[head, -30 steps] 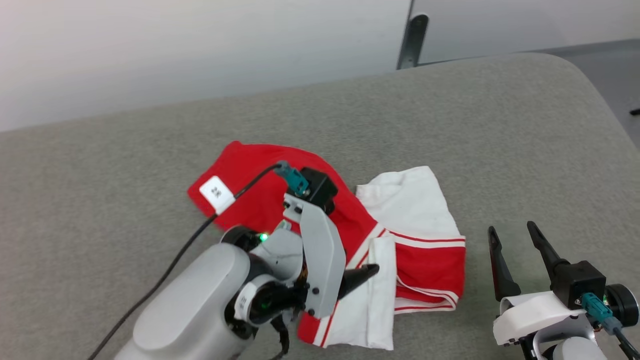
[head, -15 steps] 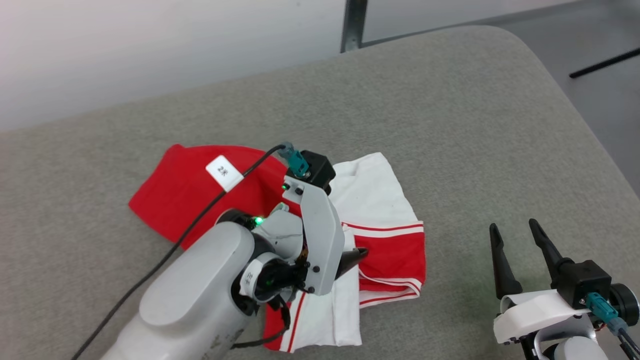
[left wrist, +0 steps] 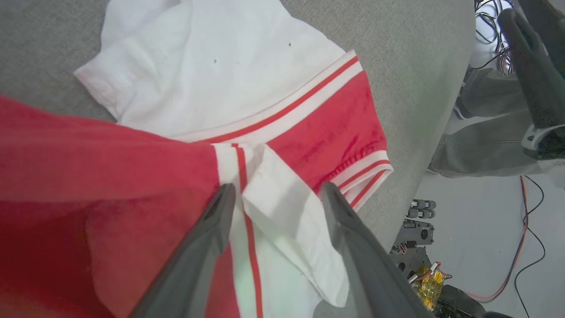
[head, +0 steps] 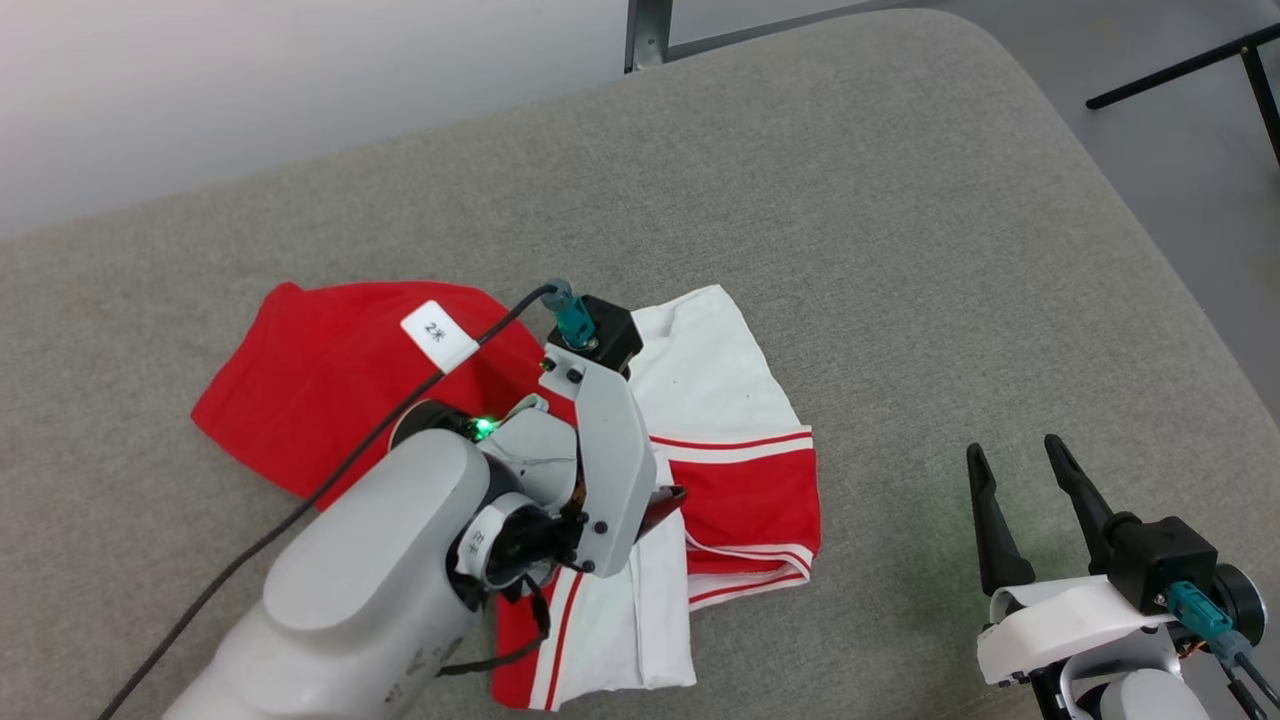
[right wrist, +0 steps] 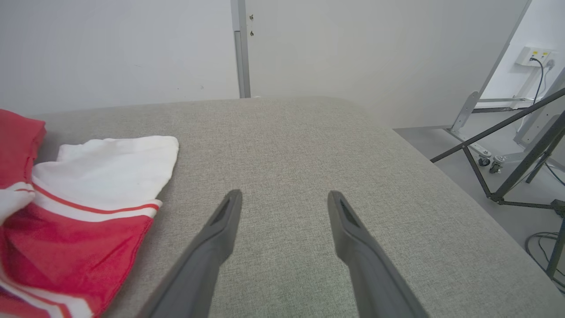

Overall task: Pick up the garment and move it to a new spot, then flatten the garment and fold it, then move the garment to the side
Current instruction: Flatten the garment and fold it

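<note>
The garment (head: pixel 300 390), a red jersey with white sleeves and red-and-white stripe trim, lies crumpled on the grey padded table (head: pixel 900 250). My left gripper (head: pixel 655 505) hangs over its middle, pointing down and to the right. In the left wrist view the garment (left wrist: pixel 229 79) spreads under the left gripper (left wrist: pixel 278 189), whose open fingers straddle a raised white fold beside a striped seam. My right gripper (head: pixel 1015 450) stands open over bare table, to the right of the garment. The right wrist view has the right gripper (right wrist: pixel 284 194) with nothing in it and the garment (right wrist: pixel 88 185) at its left.
A black cable with a white tag (head: pixel 437 335) runs from my left wrist across the red cloth. The table's rounded right edge drops to the floor, where black stand legs (head: pixel 1180 70) spread. A metal post (head: pixel 645 30) rises behind the table.
The head camera has turned, so the whole scene sits further left. My left gripper has sunk closer to the garment's white fold, still open. The right gripper has moved sideways and slightly down.
</note>
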Robot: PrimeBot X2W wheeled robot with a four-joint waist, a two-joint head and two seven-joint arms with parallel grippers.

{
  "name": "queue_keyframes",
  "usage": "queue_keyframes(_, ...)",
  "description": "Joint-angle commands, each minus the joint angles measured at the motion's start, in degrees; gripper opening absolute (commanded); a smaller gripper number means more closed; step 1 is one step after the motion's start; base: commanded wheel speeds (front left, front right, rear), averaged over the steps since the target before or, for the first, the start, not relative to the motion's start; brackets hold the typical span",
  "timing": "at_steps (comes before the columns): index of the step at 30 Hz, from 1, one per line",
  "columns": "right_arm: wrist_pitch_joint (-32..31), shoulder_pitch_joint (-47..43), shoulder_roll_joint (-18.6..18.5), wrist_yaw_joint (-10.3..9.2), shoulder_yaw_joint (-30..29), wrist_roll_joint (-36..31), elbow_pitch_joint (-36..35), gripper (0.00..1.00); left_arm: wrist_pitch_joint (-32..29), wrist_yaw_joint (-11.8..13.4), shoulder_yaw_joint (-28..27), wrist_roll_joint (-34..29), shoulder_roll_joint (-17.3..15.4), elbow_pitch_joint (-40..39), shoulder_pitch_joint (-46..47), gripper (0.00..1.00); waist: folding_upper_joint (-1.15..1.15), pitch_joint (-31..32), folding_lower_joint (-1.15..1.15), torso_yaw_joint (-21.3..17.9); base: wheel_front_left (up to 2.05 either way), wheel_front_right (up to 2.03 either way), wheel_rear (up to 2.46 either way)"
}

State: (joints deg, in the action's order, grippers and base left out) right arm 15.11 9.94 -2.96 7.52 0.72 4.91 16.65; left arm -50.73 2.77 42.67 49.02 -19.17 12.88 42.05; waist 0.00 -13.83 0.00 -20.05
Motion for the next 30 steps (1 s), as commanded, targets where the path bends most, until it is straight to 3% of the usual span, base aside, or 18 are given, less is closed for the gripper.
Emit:
queue_keyframes(1,0.1,0.5,0.2,-0.06,0.2,0.2,0.1,1.0,0.2,-0.2,0.1,-0.3,0.0,0.5,0.4,1.0,0.0,-0.1,0.0,-0.1,0.0,0.0,0.0)
queue_keyframes(4,0.1,0.6,0.2,-0.06,0.2,0.3,0.2,1.0,-0.2,-0.4,0.7,-0.4,0.2,1.3,0.3,0.98,0.0,-0.2,0.0,-0.1,0.0,0.0,0.0)
queue_keyframes(5,0.1,0.6,0.1,-0.07,0.2,0.3,0.3,1.0,-0.2,-0.5,0.8,-0.2,0.3,1.5,0.2,0.87,0.0,-0.2,0.0,0.0,0.0,0.0,0.0)
queue_keyframes(6,0.1,0.7,0.1,-0.06,0.2,0.3,0.3,1.0,-0.3,-0.8,0.8,-0.2,0.3,1.6,0.3,0.52,0.0,-0.1,0.0,0.0,0.0,0.0,0.0)
queue_keyframes(7,0.1,0.7,0.1,-0.06,0.1,0.2,0.3,1.0,-0.2,-0.8,1.0,-0.2,0.3,1.6,0.4,0.38,0.0,-0.1,0.0,0.0,0.0,0.0,0.0)
queue_keyframes(8,0.1,0.6,0.2,-0.06,0.0,0.1,0.3,1.0,-0.2,-0.7,0.9,0.0,0.4,1.8,0.3,0.31,0.0,0.0,0.0,0.1,0.0,0.0,0.0)
queue_keyframes(9,0.1,0.6,0.1,-0.06,0.0,0.0,0.3,1.0,-0.3,-0.5,0.8,0.2,0.5,1.8,0.3,0.12,0.0,0.1,0.0,0.2,0.0,0.0,0.0)
queue_keyframes(10,0.1,0.6,0.2,-0.06,0.1,-0.1,0.4,1.0,-0.3,-0.6,0.9,0.2,0.6,1.9,0.5,0.0,0.0,0.1,0.0,0.3,0.0,0.0,0.0)
queue_keyframes(21,0.1,0.3,0.1,-0.06,-0.3,-0.8,1.1,1.0,0.2,0.4,-0.1,0.3,1.0,1.7,2.0,0.0,0.0,1.4,0.0,1.6,0.0,0.0,0.0)
queue_keyframes(30,0.1,-1.8,0.2,-0.06,-3.4,-3.4,1.7,1.0,-1.2,2.7,-2.9,1.3,-4.7,-4.0,0.2,0.0,0.0,5.1,0.0,6.9,0.0,0.0,0.0)
